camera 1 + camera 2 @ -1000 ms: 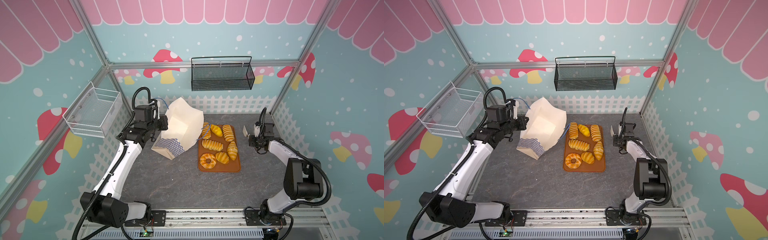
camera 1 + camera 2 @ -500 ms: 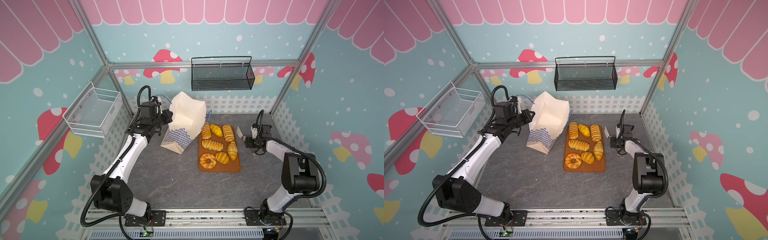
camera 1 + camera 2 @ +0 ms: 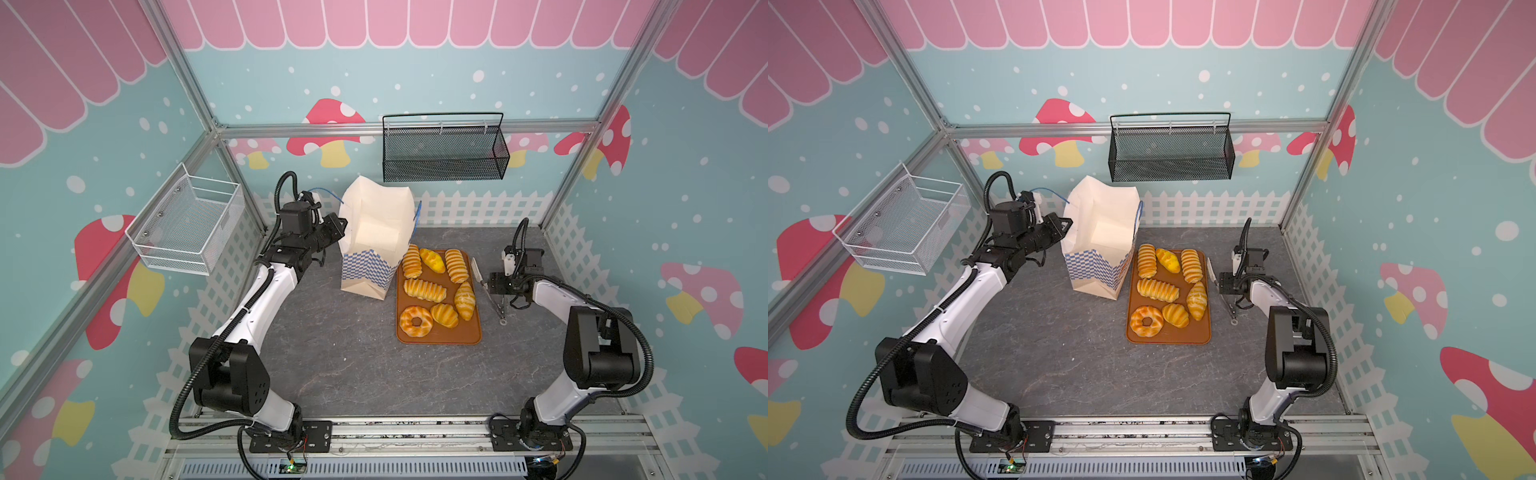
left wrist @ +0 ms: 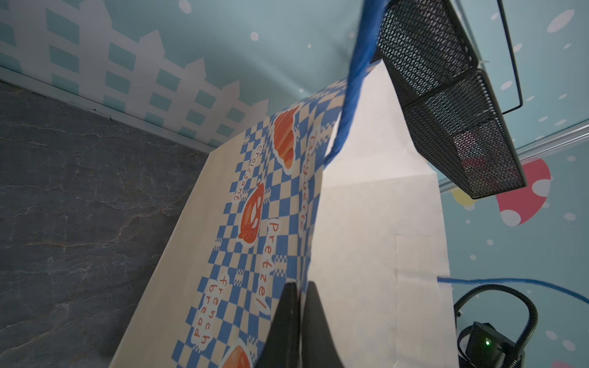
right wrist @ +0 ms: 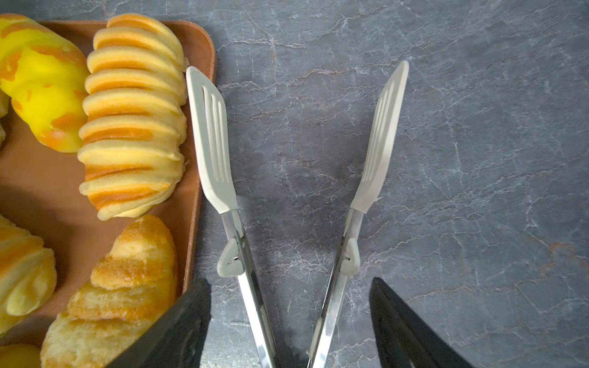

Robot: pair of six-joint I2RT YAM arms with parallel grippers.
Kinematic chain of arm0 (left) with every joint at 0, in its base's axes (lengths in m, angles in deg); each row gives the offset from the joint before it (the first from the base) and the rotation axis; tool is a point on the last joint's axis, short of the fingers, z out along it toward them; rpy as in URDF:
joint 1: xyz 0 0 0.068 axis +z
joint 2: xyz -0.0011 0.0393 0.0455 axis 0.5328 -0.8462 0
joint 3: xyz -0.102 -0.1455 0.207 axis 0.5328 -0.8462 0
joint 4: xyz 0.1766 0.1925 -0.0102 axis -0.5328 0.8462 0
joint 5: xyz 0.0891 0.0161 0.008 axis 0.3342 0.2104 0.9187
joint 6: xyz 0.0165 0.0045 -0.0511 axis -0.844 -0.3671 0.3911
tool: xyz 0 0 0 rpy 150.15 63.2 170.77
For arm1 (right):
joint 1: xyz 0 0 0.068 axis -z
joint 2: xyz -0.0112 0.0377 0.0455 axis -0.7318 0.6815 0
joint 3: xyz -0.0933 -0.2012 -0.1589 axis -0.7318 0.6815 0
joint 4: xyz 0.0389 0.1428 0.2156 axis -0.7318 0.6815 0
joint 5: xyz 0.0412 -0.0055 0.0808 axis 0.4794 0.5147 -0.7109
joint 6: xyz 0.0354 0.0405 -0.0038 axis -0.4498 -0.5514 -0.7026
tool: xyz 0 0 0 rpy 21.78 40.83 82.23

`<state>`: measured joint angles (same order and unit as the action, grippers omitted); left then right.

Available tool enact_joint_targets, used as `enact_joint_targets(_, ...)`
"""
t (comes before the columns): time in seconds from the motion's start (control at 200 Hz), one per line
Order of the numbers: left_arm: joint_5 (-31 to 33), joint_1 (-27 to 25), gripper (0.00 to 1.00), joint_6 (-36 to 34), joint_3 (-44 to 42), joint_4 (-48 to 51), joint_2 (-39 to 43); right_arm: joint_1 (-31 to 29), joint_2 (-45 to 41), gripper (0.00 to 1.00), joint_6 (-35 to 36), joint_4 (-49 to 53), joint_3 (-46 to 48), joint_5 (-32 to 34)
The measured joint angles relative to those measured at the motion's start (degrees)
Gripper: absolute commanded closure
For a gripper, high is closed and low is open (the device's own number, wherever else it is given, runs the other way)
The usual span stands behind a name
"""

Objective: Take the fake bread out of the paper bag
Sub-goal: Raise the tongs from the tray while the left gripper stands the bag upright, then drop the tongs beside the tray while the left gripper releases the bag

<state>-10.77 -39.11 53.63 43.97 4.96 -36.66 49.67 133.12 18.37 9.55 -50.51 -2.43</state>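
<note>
Change: the tall cream-white paper bag with a blue-checked lower band, tipped and raised a second ago, now stands upright on the grey marbled tabletop, just beside the tray. The right jaws, narrower a second ago, now stand wide.

Near: a flat brown tray with rounded corners carries all seven glossy golden fake bread pieces. They are ridged loaves and croissant shapes, with a ring doughnut nearest.

Beside the tray: steel tongs with pale slotted blades lie on the table, arms sprung apart. The right gripper is spread around them, pads clear of both arms. Judgement: tool released.

Farther: the bag's interior shows only bare creased paper. I judge it empty and the task essentially done. The left gripper is pressed together, pinching the bag's side wall. A thin blue cord handle loops past.

Far: a white wire basket and a black mesh basket hang on the walls.
</note>
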Motion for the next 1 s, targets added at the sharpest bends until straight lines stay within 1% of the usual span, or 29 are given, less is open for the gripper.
enact_joint_targets(0.31,-1.7,1.6,1.0,2.4,-1.6,-2.3,-0.2,0.0,-2.0,0.21,0.0,0.3,-0.3,-0.2)
enact_joint_targets(0.555,-4.3,3.1,1.0,4.3,-2.2,-5.2,-3.8,0.0,-5.0,0.22,0.1,0.9,-1.6,-0.4)
enact_joint_targets(0.665,-6.0,5.0,0.88,4.3,-2.3,-5.6,-5.6,0.0,-6.4,0.22,0.2,1.3,-1.8,-0.5)
enact_joint_targets(0.755,-7.2,6.4,0.8,3.8,-2.0,-5.5,-7.0,0.0,-7.6,0.22,0.2,1.5,-2.0,-0.6)
enact_joint_targets(0.855,-7.9,7.2,0.65,2.1,-1.3,-4.3,-7.6,0.0,-9.3,0.22,0.2,1.5,-2.3,-0.7)
enact_joint_targets(0.905,-7.9,7.3,0.6,1.7,-0.7,-3.8,-7.6,0.0,-10.2,0.22,0.2,1.5,-2.4,-0.8)
enact_joint_targets(1.0,-8.1,7.5,0.55,-0.4,1.0,-2.5,-7.6,0.0,-11.9,0.22,0.2,1.5,-2.9,-0.9)
